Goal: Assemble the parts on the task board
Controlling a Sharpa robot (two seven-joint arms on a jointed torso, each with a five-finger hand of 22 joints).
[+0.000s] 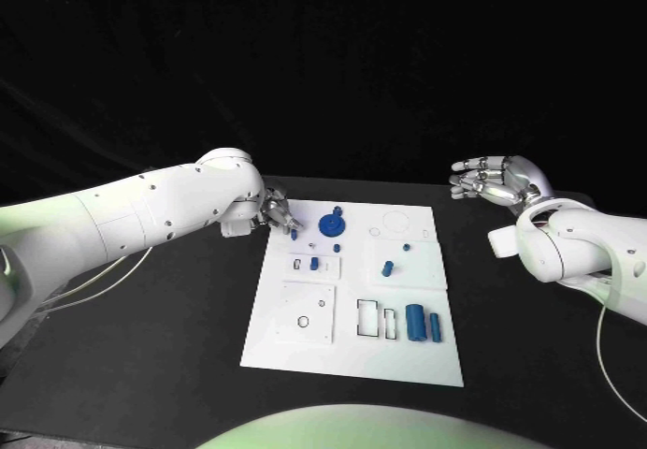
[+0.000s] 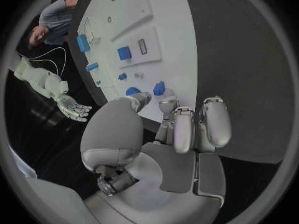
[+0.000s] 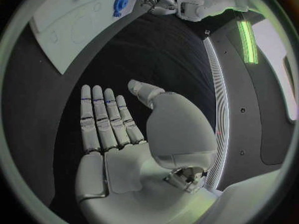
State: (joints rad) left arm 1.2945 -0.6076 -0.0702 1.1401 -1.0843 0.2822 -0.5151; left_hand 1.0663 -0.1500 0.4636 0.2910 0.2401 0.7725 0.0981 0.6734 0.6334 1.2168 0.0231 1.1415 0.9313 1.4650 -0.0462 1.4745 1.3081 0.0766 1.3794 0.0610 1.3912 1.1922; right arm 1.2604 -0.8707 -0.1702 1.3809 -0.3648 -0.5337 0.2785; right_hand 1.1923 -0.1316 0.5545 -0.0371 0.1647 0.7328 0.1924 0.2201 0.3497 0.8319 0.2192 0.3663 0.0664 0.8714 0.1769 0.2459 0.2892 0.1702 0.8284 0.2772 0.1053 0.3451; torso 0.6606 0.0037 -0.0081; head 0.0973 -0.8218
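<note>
The task board [image 1: 353, 323] lies mid-table. The left hand [image 1: 275, 214] reaches over its far left corner, fingers curled close beside a small blue peg [image 1: 294, 235]; whether they pinch anything cannot be told. A blue gear [image 1: 333, 224] sits just beside. The right hand [image 1: 494, 179] hovers well off the board, fingers spread, empty. 2 blue cylinders [image 1: 424, 323] lie near the board's front edge.

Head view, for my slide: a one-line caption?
Left hand at the task board's far corner; right hand open, raised off board.
</note>
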